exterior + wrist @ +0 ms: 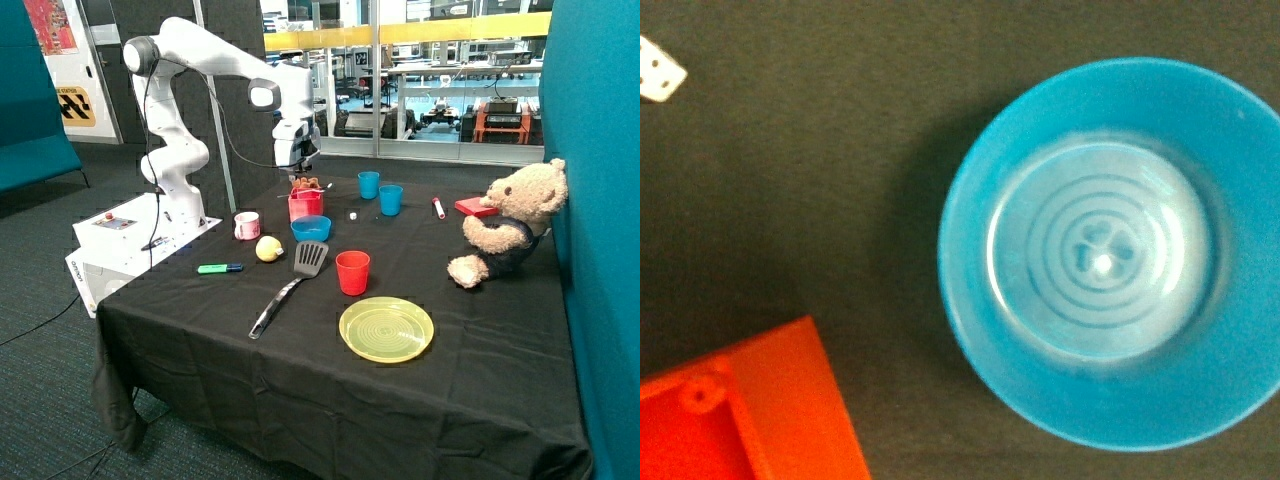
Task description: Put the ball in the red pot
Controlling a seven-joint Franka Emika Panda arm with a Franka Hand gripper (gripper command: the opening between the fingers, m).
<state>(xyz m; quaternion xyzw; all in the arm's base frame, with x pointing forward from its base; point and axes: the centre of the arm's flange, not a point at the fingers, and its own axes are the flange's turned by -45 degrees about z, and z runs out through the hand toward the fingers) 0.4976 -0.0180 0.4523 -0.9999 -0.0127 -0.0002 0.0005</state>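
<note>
The pale yellow ball (268, 248) lies on the black cloth between the pink-and-white mug (246, 225) and the blue bowl (311, 228). Behind the bowl stands the red pot (306, 204), square-sided, with something brownish showing at its top. My gripper (298, 170) hangs a little above the pot, away from the ball. The wrist view looks straight down on the empty blue bowl (1100, 250), with a corner of the red pot (740, 410) beside it; the ball is not in that view.
A green marker (220, 268), a spatula (290, 285), a red cup (352, 272) and a yellow plate (386, 328) lie nearer the front. Two blue cups (380, 192), a die (658, 70), a flat red block (475, 207) and a teddy bear (505, 225) sit farther back.
</note>
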